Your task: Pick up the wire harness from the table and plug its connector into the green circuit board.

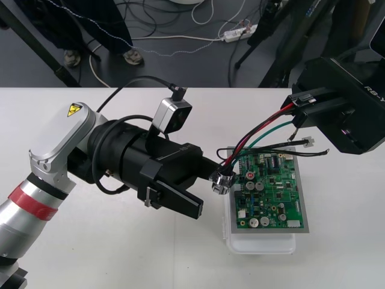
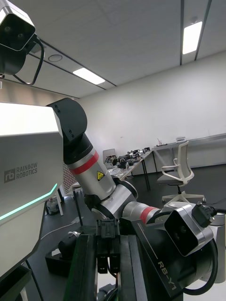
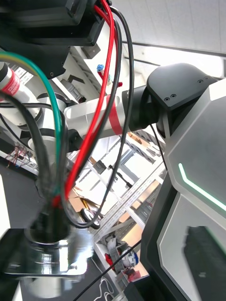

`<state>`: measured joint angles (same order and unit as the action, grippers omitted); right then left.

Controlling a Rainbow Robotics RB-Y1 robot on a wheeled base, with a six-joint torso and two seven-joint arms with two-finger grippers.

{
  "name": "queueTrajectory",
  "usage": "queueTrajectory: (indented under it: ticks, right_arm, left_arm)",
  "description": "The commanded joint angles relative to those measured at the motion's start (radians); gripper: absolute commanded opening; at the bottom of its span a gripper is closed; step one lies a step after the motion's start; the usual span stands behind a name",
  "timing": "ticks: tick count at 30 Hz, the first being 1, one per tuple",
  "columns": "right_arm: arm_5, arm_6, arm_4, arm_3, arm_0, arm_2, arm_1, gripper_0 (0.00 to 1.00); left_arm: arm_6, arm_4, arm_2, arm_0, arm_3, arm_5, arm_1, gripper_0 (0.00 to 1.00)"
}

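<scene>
Wire harness (image 1: 258, 135) is held slack in the air over the green circuit board (image 1: 271, 192), right of the tabletop (image 1: 90, 253) centre. Left gripper (image 1: 215, 179) is opening beside the metal connector, and right gripper (image 1: 299, 109) is clamped on the plug (image 2: 108, 231).

one green circuit board (image 1: 271, 189) and one white base (image 1: 261, 244) are showing. one wire harness (image 1: 258, 129) is hanging from one right claw (image 1: 301, 107) beside one open left claw.
</scene>
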<state>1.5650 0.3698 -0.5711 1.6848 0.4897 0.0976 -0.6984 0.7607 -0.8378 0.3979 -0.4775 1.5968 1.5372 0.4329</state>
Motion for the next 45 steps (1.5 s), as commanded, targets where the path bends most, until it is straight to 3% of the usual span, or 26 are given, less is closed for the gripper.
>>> queueTrajectory:
  ticks: [1, 15, 36, 45]
  right_arm:
    - [0.006, 0.001, 0.020, 0.029, 0.030, 0.010, 0.011, 0.00]
    - [0.006, -0.002, -0.013, 0.029, -0.010, 0.010, 0.010, 0.00]
    - [0.006, -0.008, -0.118, 0.029, -0.071, -0.093, 0.005, 0.00]
    - [0.006, -0.012, -0.125, 0.029, -0.080, -0.102, 0.005, 0.00]
  left_arm:
    - [-0.069, -0.066, -0.068, 0.010, 0.052, 0.034, -0.006, 1.00]
    - [-0.118, -0.030, -0.156, 0.037, 0.137, 0.027, 0.130, 1.00]
    - [-0.164, 0.011, -0.202, 0.043, 0.170, -0.192, 0.374, 1.00]
    - [-0.185, 0.072, -0.200, 0.028, 0.219, -0.359, 0.491, 1.00]
